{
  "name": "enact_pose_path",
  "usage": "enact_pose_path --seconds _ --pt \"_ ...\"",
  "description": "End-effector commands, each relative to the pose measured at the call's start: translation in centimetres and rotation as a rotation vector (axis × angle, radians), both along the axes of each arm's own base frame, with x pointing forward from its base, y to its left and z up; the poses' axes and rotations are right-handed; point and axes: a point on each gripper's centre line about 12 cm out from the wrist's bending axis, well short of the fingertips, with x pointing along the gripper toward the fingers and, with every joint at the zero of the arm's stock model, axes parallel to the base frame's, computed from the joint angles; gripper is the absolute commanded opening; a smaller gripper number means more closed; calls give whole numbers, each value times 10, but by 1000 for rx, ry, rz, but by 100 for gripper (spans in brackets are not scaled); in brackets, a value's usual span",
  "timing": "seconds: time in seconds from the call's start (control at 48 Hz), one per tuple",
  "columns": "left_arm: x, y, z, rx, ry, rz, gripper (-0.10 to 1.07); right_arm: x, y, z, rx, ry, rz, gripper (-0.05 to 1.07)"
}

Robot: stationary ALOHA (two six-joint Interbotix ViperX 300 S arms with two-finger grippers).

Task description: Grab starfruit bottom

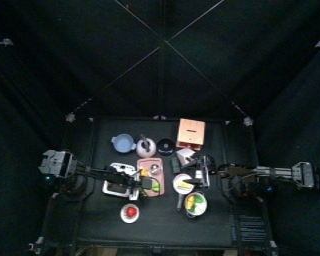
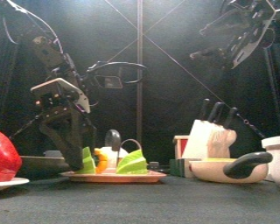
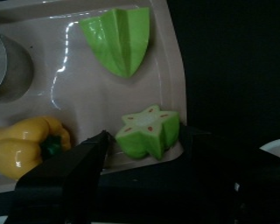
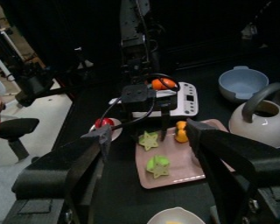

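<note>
Left gripper [image 3: 140, 150]: your jaws stand wide apart and hold nothing. They hang just above the pink tray [image 3: 60, 79].

Starfruit bottom [image 3: 149, 131]: it is the small star-shaped piece, green with a pale cut face. It lies on the tray near its edge, and in the left wrist view it sits between your two jaws.

Other starfruit piece [image 3: 122, 40]: a bigger green wedge lies farther along the same tray, apart from the star piece. Leave that one alone.

Yellow pepper [image 3: 25, 144]: it lies beside the star piece on the tray. Keep your jaw off it.

How to do it well: I think you should go straight down with the star piece in the middle of the gap. Watch the tray edge, because one jaw could bump it. Close slowly, since the piece looks smooth and may slip out. Squeeze on two flat sides, not on the points.

Right gripper [image 4: 149, 140]: your other arm is up high on the right side of the table, not far from the tray. Its jaws look wide apart and empty too.

Also there: in the right wrist view a white kettle [image 4: 262, 118] stands by the tray.

Writing: I cannot read any words or labels on anything here.
</note>
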Motion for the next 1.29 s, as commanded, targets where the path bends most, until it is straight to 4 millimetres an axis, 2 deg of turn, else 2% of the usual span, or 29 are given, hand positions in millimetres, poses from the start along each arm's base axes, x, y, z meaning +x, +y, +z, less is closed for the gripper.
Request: enact_pose_path --seconds 0.0,0.729,1.042,1.271 --pt "8 1 10 -6 -38 8 96 1 0 5 1 -17 1 98" --pt "8 1 11 -6 -41 8 95 1 -1 4 7 -16 -1 98" --pt "10 1 13 -5 -44 8 73 0 -1 4 8 -15 -1 98" --pt "7 1 17 -3 -31 5 70 0 -1 2 8 -11 -2 98"
